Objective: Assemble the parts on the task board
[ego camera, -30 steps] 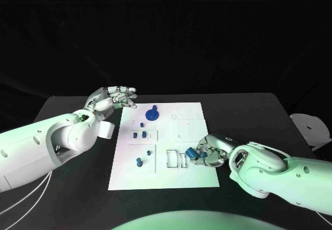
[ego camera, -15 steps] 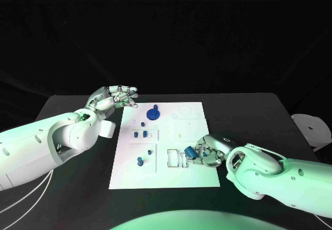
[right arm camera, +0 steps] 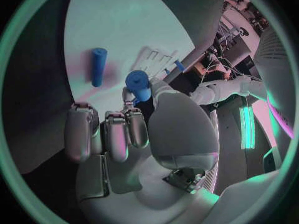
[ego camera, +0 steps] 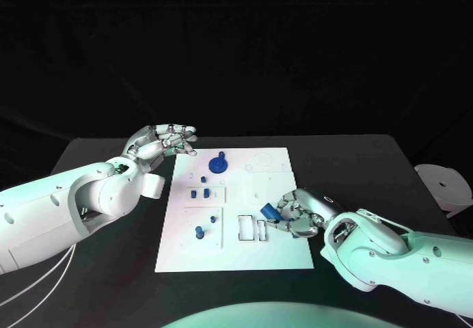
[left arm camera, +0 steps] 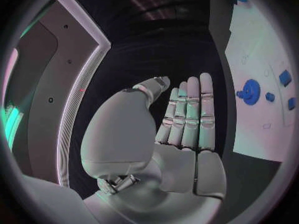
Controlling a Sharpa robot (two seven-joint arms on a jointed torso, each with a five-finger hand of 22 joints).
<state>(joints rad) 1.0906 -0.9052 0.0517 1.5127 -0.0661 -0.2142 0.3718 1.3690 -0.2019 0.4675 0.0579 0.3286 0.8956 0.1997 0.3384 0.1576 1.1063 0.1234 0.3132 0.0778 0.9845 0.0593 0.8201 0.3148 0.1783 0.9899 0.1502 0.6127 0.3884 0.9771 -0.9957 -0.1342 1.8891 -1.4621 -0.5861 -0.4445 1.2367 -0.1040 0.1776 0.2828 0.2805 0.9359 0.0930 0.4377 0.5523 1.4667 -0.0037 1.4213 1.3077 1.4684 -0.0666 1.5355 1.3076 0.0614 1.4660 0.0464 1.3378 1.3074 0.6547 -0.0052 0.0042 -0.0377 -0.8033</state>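
The right hand (ego camera: 296,217) hangs over the near right part of the task board (ego camera: 276,249), pinching a small blue part (ego camera: 266,210) between thumb and fingertips; the right wrist view shows that part (right arm camera: 138,81) as a short round-headed peg held well above the white surface. Close beside it on the board is a pair of narrow rectangular slots (ego camera: 252,229), and I'd guess that is where the piece is bound. To do this step well, the hand should square the peg upright over its seat before lowering, then press straight down without twisting, since a tilted entry would likely jam or skid on the smooth plate. A second loose blue cylinder (right arm camera: 98,66) lies flat on the board nearby. The left hand (ego camera: 164,141) hovers off the board's far left corner, fingers extended, grasping nothing.
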